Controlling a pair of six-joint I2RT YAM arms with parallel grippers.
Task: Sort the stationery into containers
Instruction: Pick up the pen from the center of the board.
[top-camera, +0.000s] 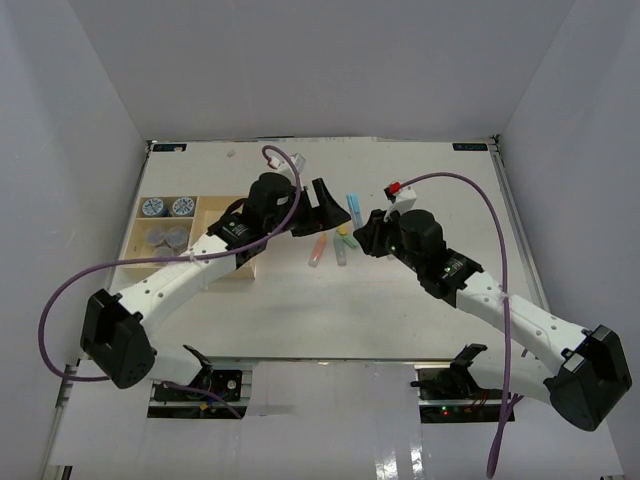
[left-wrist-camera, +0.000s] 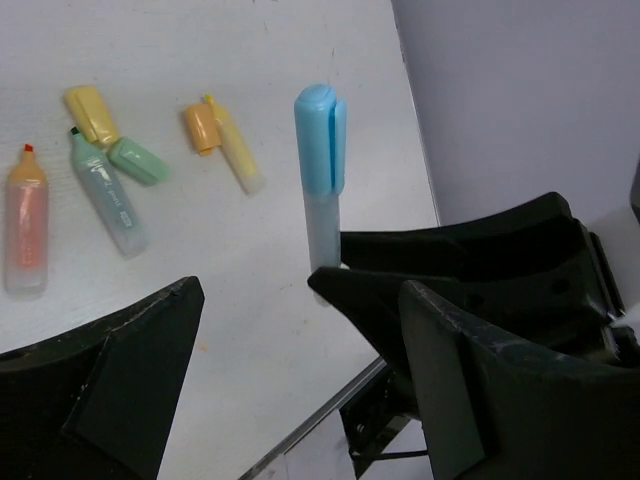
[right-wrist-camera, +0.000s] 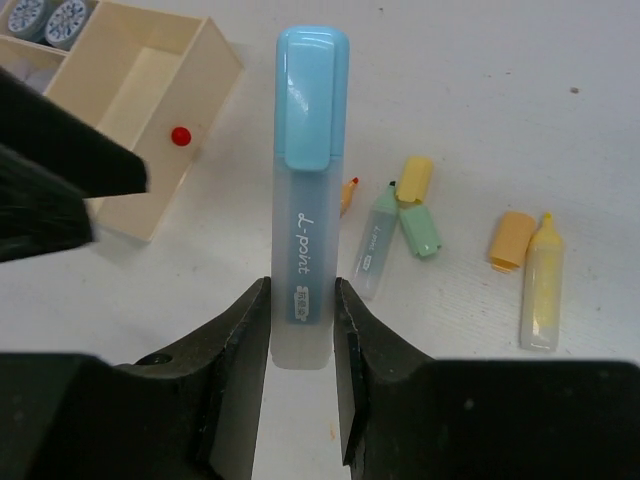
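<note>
My right gripper (right-wrist-camera: 302, 310) is shut on the bottom end of a capped blue highlighter (right-wrist-camera: 308, 200), which points away from it over the white table. My left gripper (left-wrist-camera: 298, 300) stands open with nothing between its fingers, just beside that blue highlighter (left-wrist-camera: 320, 170). In the top view the two grippers meet mid-table, left gripper (top-camera: 325, 200) and right gripper (top-camera: 365, 232). The beige wooden tray (top-camera: 205, 268) lies at the left, with two blue-lidded jars (top-camera: 166, 207) and grey-purple jars (top-camera: 165, 238) in its compartments.
Loose on the table lie an uncapped green highlighter (right-wrist-camera: 375, 245), its green cap (right-wrist-camera: 420, 230), a yellow cap (right-wrist-camera: 415, 178), a yellow highlighter (right-wrist-camera: 540, 290), an orange cap (right-wrist-camera: 512, 240) and a pink-orange highlighter (left-wrist-camera: 25, 225). One tray compartment (right-wrist-camera: 150, 80) is open near my left gripper.
</note>
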